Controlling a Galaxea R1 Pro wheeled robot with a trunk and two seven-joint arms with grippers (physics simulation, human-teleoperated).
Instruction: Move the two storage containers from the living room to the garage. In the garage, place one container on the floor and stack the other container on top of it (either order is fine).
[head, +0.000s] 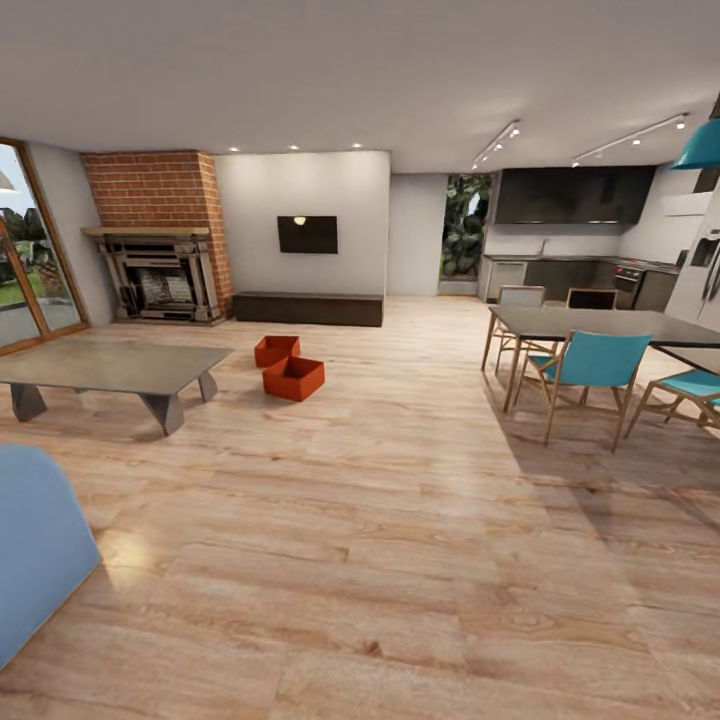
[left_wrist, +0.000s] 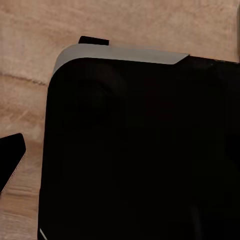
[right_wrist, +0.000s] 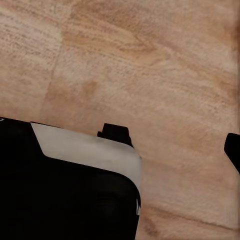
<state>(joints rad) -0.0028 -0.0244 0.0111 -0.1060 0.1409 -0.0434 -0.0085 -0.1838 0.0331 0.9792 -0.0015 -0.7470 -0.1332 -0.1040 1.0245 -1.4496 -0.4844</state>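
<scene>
While the robot faced the living room from a distance, the scene stood thus:
Bins: two orange-red bins (head: 288, 366) sat touching on the plank floor (head: 400, 520), just right of the low table (head: 110, 368).
Backdrop: brick fireplace (head: 160, 240), dining table (head: 600, 325).
Grippers: wrist cameras faced dark robot bodywork over planks; whether the fingers were released or clenched could not be told.
</scene>
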